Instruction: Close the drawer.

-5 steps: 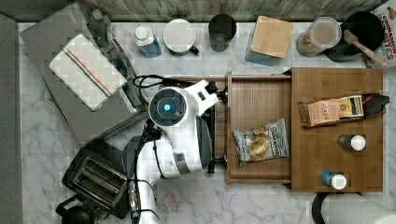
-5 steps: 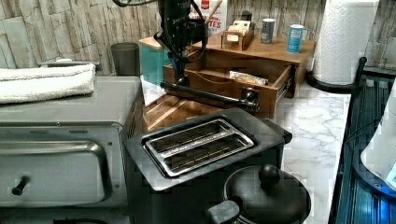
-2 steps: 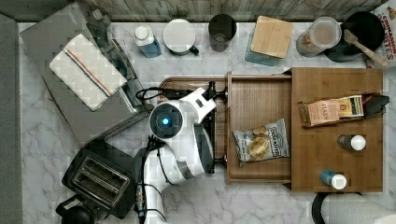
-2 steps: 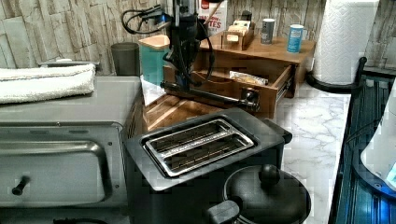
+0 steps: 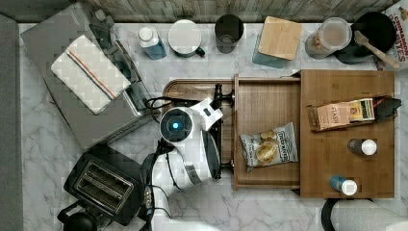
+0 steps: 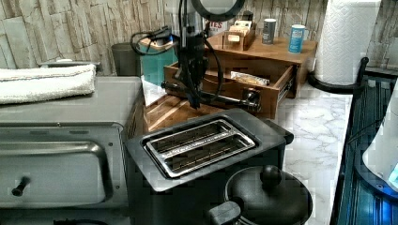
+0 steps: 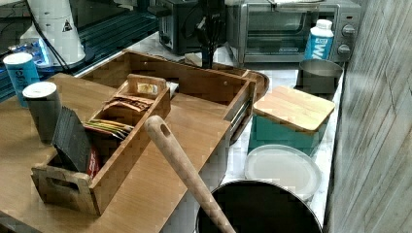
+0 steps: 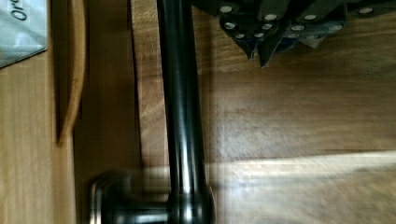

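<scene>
Drawers: 1, pulled open (image 5: 267,130)
Snack bags in drawer: 1 (image 5: 268,150)
Wooden serving trays: 1 (image 5: 190,90)
Toasters: 1, two slots, lower left of the top view (image 5: 102,186)
Toaster ovens: 1, upper left of the top view (image 5: 62,101)
Folded towels: 1 (image 5: 89,73)
Paper towel rolls: 1 (image 6: 346,40)
Small bottles on box top: 2 (image 5: 362,147) (image 5: 343,185)
Tea organisers: 1 (image 5: 344,114)
Robot arms: 1 (image 5: 187,139)
</scene>
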